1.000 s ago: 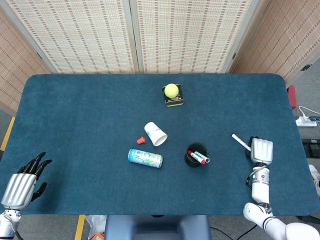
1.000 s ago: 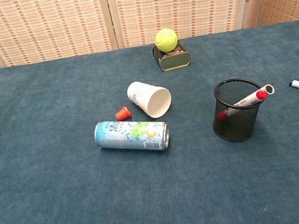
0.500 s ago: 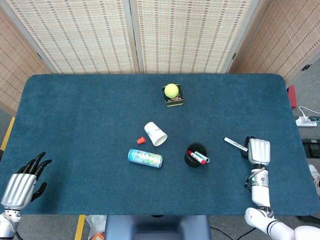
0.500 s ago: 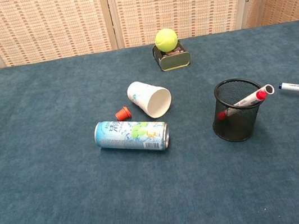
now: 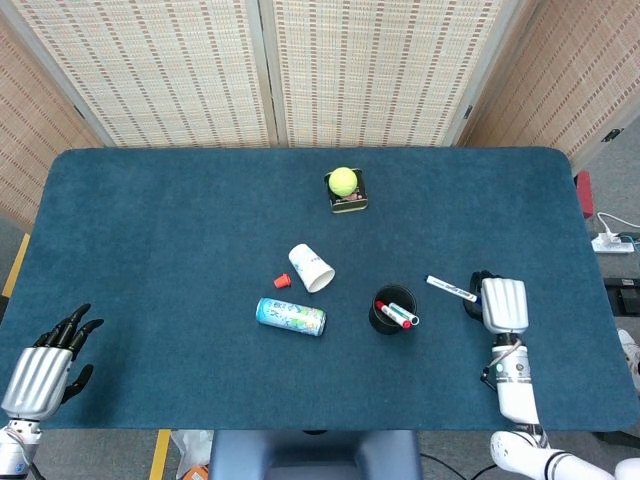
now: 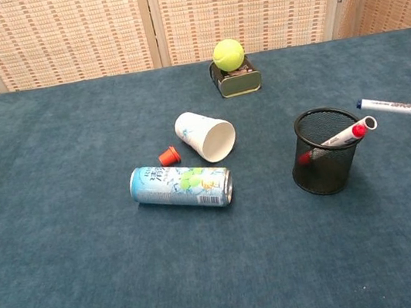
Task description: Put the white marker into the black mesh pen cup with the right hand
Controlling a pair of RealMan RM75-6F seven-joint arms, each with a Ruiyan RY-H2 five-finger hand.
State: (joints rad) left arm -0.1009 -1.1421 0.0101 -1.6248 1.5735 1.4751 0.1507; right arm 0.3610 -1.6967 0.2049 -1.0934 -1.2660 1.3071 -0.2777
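Right hand [image 5: 499, 305] has shifted left toward the black mesh pen cup [image 5: 391, 311] since a second ago, carrying the white marker [image 5: 451, 289] with it; marker tip is now nearer the cup than before. Hand pinches the marker at its right end, fingers clamped on it; marker held nearly level above the table [image 5: 160, 230], just right of the cup rim, not inside. In chest view the marker [image 6: 400, 107] pokes in from the right edge, to the right of the cup [image 6: 325, 151]. Cup stands upright, already holding a red-capped marker [image 6: 347, 135] leaning on its rim. Left hand [image 5: 45, 365] rests at near-left table edge, fingers apart, holding nothing. Further out: paper cup [image 5: 311, 268] on its side, small red cap [image 5: 282, 281] beside it, drink can [image 5: 290, 316] lying flat, tennis ball [image 5: 343, 181] on a small tin [image 6: 239, 82].
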